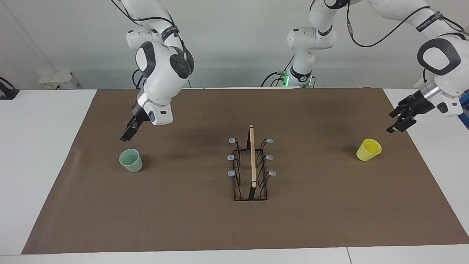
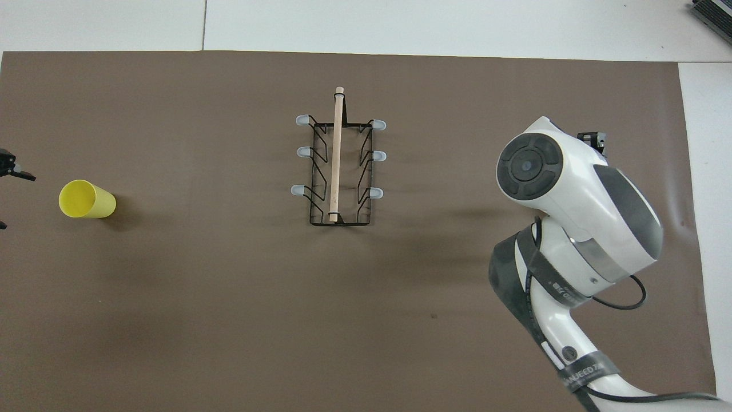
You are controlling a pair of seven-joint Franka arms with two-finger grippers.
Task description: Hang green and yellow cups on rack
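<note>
Facing view: the rack stands mid tabletop on the brown mat, wooden bar on top, grey-tipped prongs out to both sides, nothing hung on it. The green cup sits upright on the mat toward the right arm's end, well apart from the rack. The right hand hangs in the air just above the green cup, pointed down at a slant, not touching it; cannot tell if its fingers are apart or together. The yellow cup sits toward the left arm's end, mouth tilted up toward the camera, well apart from the rack. The left hand hovers over the mat edge near the yellow cup, fingers spread, holding nothing, no contact with the cup.

Overhead view: rack in the middle, empty. Yellow cup lies toward the left arm's end. Only the tips of the left hand show at the frame edge beside the yellow cup. The right arm's white body covers the green cup's spot; the cup itself is hidden here, and only a dark bit of the right hand peeks past the arm.
</note>
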